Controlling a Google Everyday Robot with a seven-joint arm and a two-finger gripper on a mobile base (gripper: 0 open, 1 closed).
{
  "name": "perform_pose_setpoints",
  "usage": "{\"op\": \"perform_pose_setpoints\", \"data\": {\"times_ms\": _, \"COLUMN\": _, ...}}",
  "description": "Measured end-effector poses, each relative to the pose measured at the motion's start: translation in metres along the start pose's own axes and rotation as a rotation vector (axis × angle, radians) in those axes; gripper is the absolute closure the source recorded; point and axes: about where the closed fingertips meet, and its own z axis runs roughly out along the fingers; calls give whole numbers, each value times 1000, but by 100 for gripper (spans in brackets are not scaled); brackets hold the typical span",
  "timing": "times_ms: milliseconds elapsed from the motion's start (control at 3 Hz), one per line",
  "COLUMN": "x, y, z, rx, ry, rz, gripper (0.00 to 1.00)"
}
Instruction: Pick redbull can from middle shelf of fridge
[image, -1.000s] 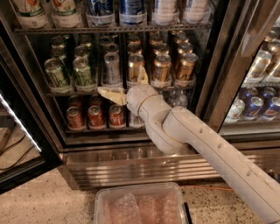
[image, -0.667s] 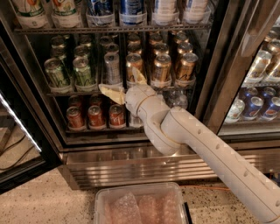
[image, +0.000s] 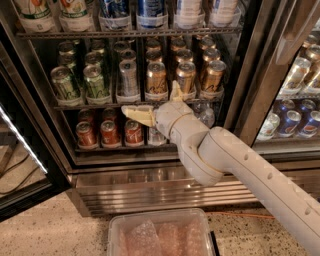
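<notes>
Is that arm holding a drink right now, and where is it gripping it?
Nothing is held. The gripper hangs open in front of the middle shelf's edge; the redbull can stands untouched on it.

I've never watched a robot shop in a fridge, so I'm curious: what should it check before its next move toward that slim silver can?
1. Way into the fridge is open, no glass in front of the cans: ok.
2. Redbull can upright in the front row of the middle shelf: ok.
3. Tool open and empty: ok.
4. Tool lined up with the redbull can: not ok; it hangs lower and to the can's right, at the shelf's front edge.
5. Room for the tool between the green can and gold can flanking it: cannot tell.
</notes>
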Motion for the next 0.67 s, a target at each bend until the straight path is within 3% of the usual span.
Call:
{"op": "perform_pose_setpoints", "data": {"times_ms": 333, "x": 5, "y": -1, "z": -5, "rx": -2, "ry": 20, "rz": 18, "gripper": 21}}
{"op": "perform_pose_setpoints", "data": {"times_ms": 667, "x": 5, "y": 15, "z": -2, "rx": -71, "ry": 21, "rz": 78, "gripper": 21}}
